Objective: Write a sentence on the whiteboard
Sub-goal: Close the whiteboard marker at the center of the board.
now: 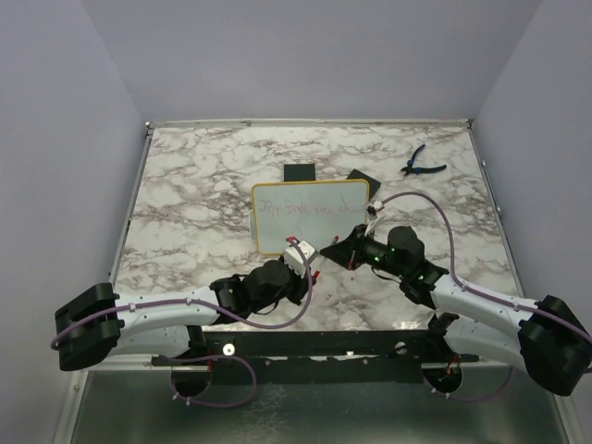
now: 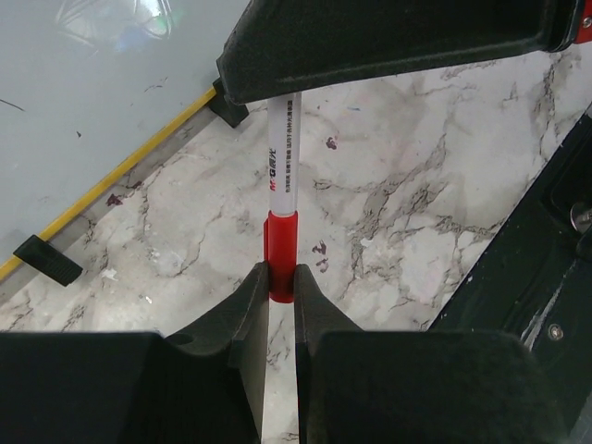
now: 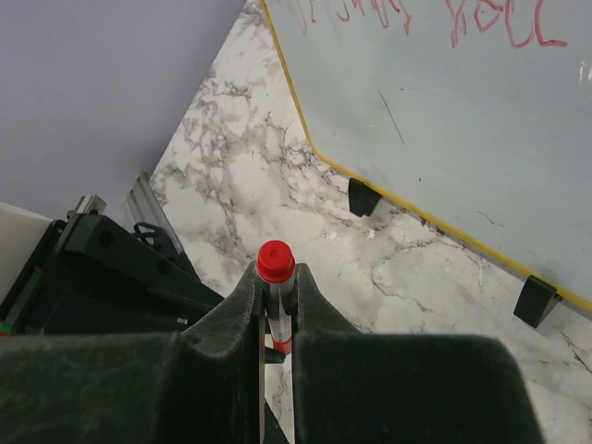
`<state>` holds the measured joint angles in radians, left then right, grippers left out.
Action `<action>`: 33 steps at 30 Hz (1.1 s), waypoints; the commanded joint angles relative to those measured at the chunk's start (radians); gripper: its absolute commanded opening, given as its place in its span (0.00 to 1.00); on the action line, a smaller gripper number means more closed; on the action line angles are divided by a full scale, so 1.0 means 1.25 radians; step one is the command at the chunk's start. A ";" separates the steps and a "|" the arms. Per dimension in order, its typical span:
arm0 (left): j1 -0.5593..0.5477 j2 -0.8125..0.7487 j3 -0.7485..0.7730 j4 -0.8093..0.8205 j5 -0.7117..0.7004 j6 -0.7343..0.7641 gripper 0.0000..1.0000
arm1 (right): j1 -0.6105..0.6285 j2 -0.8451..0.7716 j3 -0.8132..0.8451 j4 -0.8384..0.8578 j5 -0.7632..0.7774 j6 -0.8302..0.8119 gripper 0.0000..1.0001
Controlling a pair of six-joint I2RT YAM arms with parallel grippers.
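A: Nearest: left jaws clamped on marker (image 2: 280,166), right jaws pinching white barrel, both just off near edge of whiteboard (image 1: 314,237).
B: The sentence (image 1: 310,210)?
A: Along whiteboard top. Risk: cap misaligned, marker could slip onto table (image 1: 203,199).

The red handwritten sentence (image 1: 310,210) on the whiteboard (image 1: 305,237) is looking only partly readable, and the white pen (image 2: 280,166) is carrying a small red logo and tiny dark print, too small for reading.
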<state>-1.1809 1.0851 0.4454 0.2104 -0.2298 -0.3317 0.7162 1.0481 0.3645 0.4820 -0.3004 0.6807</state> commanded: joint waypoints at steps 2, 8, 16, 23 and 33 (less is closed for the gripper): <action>0.008 -0.010 0.004 0.122 -0.076 0.004 0.00 | 0.048 0.035 -0.032 -0.045 -0.030 0.013 0.01; 0.007 -0.013 -0.011 0.140 -0.090 -0.006 0.00 | 0.088 0.070 -0.035 -0.028 -0.012 0.025 0.01; 0.008 -0.032 -0.024 0.143 -0.123 -0.012 0.00 | 0.119 0.082 -0.047 -0.048 -0.011 0.040 0.01; 0.008 -0.028 -0.022 0.165 -0.127 -0.012 0.00 | 0.140 0.094 -0.046 -0.061 -0.001 0.040 0.01; 0.011 -0.018 -0.016 0.173 -0.122 -0.002 0.00 | 0.178 0.145 -0.014 -0.096 0.015 0.017 0.01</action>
<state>-1.1870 1.0821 0.3843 0.1833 -0.2485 -0.3470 0.8688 1.1790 0.3618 0.5488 -0.1402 0.6891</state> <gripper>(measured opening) 0.125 0.082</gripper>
